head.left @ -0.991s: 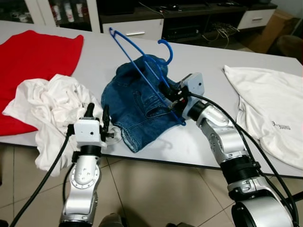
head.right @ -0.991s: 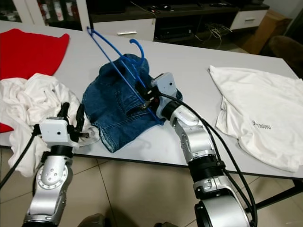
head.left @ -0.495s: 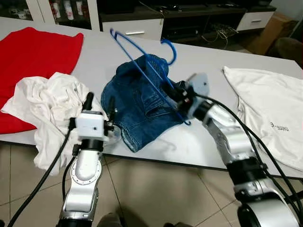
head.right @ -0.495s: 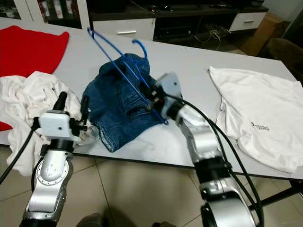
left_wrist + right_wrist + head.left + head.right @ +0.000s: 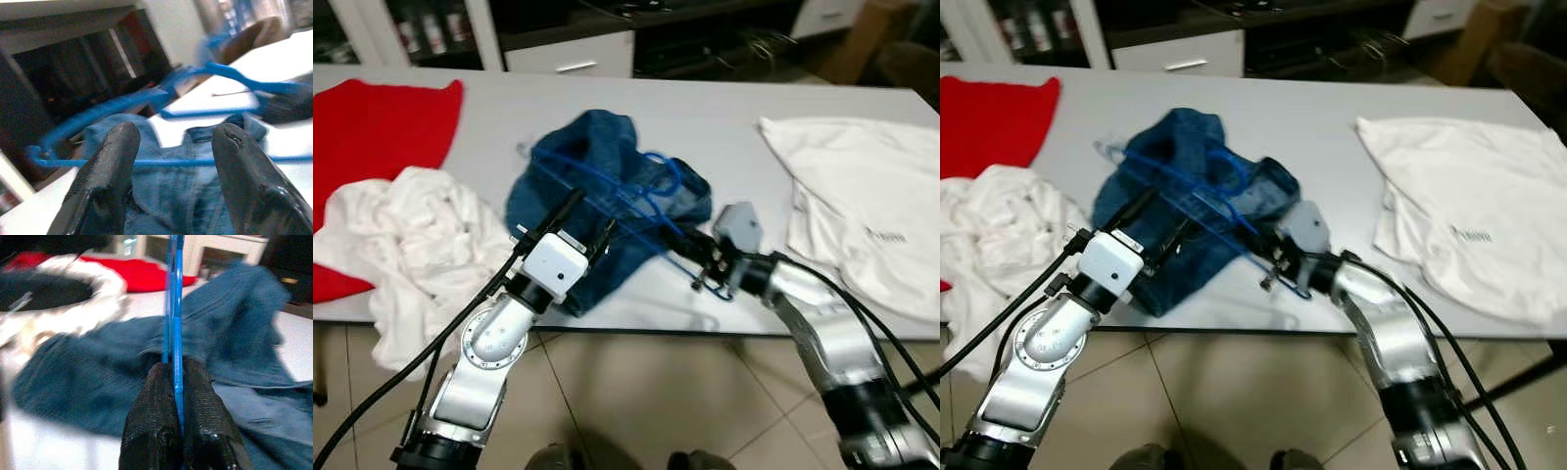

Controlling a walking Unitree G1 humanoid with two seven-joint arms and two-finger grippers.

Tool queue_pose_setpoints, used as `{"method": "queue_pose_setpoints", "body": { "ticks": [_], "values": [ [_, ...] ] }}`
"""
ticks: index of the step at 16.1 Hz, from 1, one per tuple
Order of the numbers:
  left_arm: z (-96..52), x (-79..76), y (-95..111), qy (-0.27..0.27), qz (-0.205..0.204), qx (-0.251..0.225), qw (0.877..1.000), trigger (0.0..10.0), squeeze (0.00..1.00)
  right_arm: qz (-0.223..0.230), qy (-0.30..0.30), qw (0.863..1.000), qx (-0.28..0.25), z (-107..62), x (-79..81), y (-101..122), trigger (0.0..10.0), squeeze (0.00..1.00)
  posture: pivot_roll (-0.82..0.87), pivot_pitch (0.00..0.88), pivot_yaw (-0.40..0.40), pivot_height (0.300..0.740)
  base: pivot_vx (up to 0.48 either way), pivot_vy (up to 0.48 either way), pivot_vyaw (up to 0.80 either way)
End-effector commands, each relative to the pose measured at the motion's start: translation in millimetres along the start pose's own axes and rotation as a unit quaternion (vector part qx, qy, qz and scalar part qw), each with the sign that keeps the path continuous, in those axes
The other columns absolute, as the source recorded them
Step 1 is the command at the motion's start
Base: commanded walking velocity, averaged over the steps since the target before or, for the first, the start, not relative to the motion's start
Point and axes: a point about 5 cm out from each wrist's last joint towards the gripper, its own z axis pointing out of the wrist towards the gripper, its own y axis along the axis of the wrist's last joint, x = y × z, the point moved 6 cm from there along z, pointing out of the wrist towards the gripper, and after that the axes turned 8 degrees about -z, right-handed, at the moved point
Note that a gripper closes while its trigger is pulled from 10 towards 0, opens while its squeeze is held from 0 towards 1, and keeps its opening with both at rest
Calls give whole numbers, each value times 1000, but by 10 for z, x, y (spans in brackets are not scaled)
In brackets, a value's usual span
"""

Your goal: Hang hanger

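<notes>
A blue plastic hanger [image 5: 607, 192] lies slanted across a crumpled blue denim garment [image 5: 607, 137] on the grey table [image 5: 724, 108]. My right gripper [image 5: 693, 258] is at the table's near edge, shut on the hanger's lower end; in the right wrist view the blue bar [image 5: 173, 308] runs out from between the closed fingers [image 5: 151, 431]. My left gripper [image 5: 587, 215] stands open at the denim's near side. In the left wrist view the hanger's bar [image 5: 171, 161] crosses the gap between its fingers [image 5: 105, 181], apart from both.
A crumpled white cloth [image 5: 421, 220] and a red cloth [image 5: 382, 122] lie on the table's left. A white T-shirt [image 5: 862, 196] is spread on the right. A low cabinet [image 5: 568, 54] stands behind the table, with tiled floor [image 5: 636, 401] in front.
The right gripper has drawn the hanger down and toward the table's near edge, so it lies flatter on the denim. The left gripper has risen rightward to the hanger. The camera has shifted.
</notes>
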Motion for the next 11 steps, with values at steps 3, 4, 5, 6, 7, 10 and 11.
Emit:
{"method": "queue_pose_setpoints", "body": {
  "ticks": [3, 4, 5, 6, 7, 10, 11],
  "values": [
    [10, -78, 76, -10, -22, -7, 1000, 10000, 0, 12, -26, 999, -24, 47, -43, 202, 10000, 0, 50, 43, 28, 740, 0, 0, 0],
    [9, -88, 85, -4, -26, -7, 1000, 10000, 0, 34, -39, 998, -25, 42, -18, 181, 10000, 0, 68, 35, 25, 740, 0, 0, 0],
    [12, -113, 95, 1, -34, -8, 999, 10000, 0, 59, -50, 997, -27, 59, 28, 143, 10000, 0, 78, 32, 22, 740, 0, 0, 0],
    [3, -115, 90, 15, -47, -8, 999, 10000, 0, 66, -63, 995, -27, 125, 97, 102, 10000, 0, 90, 26, 14, 740, 0, 0, 0],
    [-10, -99, 70, 27, -56, -5, 998, 10000, 0, 79, -83, 993, -27, 190, 89, 91, 10000, 0, 96, 23, 9, 740, 0, 0, 0],
    [-32, 24, 2, 63, -81, 9, 995, 10000, 0, 84, -120, 989, -34, 245, -95, 160, 10000, 0, 109, 20, -1, 740, 0, 0, 0],
    [-47, 99, -52, 84, -90, 20, 992, 10000, 0, 85, -132, 987, -30, 242, -174, 149, 10000, 0, 126, 15, -13, 740, 0, 0, 0]
  ]
}}
